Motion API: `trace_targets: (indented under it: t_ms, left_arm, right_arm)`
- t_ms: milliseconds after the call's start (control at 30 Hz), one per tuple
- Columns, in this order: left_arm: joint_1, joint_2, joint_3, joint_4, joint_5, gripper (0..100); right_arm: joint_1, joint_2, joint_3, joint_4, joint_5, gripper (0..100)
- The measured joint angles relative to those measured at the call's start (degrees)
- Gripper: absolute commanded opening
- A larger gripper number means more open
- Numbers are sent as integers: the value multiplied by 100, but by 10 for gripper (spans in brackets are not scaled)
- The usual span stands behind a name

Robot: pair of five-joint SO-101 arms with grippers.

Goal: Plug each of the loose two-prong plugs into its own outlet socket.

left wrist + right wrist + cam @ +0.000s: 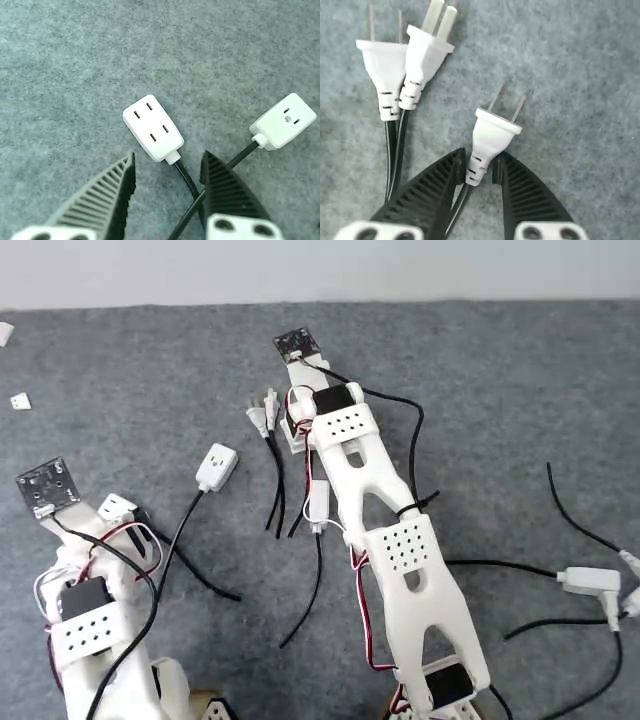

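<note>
**Right claw around plug, left claw part open over socket**

R side: the right claw (pixel 479 167) is drawn narrow. Its fingers stand either side of the ribbed neck of a white two-prong plug (pixel 495 132), which lies flat on the grey worktop (pixel 580 60) w/ prongs pointing away from the arm. Two more plugs (pixel 425 55) lie just beside it, touching each other.

L side: the left claw (pixel 167 172) stands part open, w/ the black cord (pixel 186 177) of a twin outlet socket (pixel 152 127) running between its fingers. The socket lies face up just ahead of the tips. A single socket (pixel 284 121) lies near it, apart.
</note>
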Motion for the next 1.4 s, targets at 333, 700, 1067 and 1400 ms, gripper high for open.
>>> trace_targets:
  t_ms: [333,700,1067,1400]
  left_arm:
    - [62,0,97,0,0,200]
    - [387,0,97,0,0,203]
    - [580,0,97,53,0,203]
    - [1327,0,97,387,0,203]
  right_arm:
    - [167,35,-255,536,-202,8]
    - [0,-211,-2330,2567,-229,8]
    - [44,-2936,273,2567,-229,8]
    - [527,-5767,4220,2233,-246,8]
